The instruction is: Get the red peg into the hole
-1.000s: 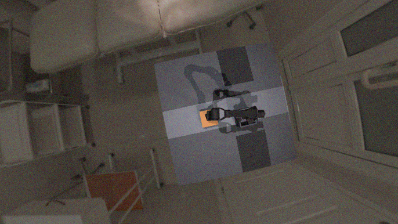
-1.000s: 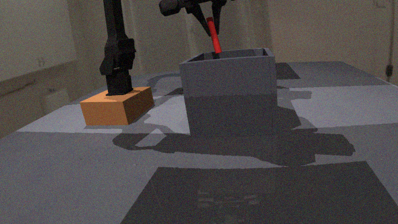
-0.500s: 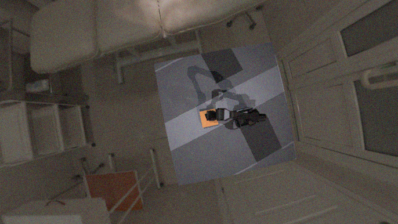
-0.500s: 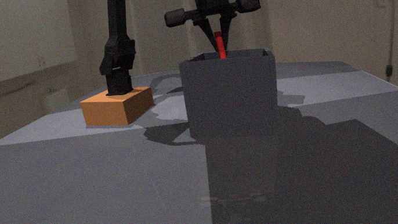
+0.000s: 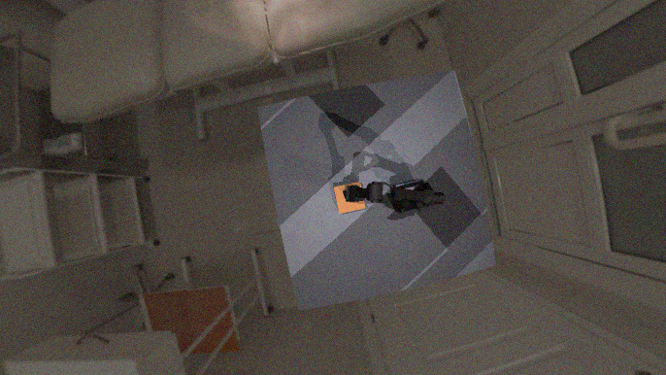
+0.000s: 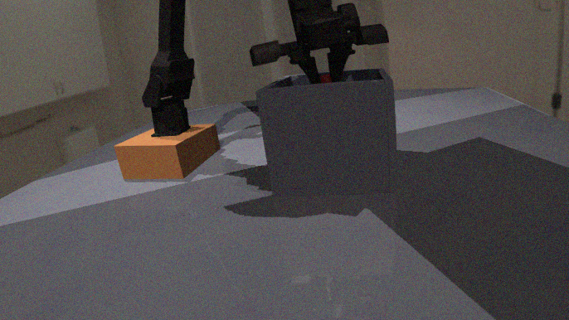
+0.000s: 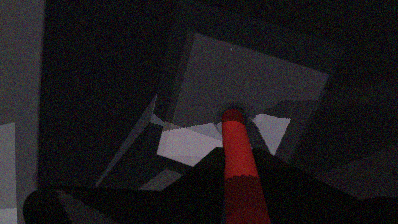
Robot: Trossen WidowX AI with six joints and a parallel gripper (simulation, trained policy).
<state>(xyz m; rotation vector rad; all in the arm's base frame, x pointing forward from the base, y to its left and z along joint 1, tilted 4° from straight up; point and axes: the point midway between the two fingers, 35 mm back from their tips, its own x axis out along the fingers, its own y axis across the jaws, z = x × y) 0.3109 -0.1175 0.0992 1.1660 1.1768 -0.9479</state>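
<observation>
The black metal gripper (image 6: 325,80) pinches the round red peg (image 6: 326,78) (image 7: 239,160). Both reach inside the gray square box (image 6: 329,137).

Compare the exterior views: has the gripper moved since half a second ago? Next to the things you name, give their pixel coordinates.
Yes: the gripper (image 6: 325,80) (image 7: 237,156) has moved down; its fingertips now dip below the rim of the box (image 6: 328,137).
</observation>
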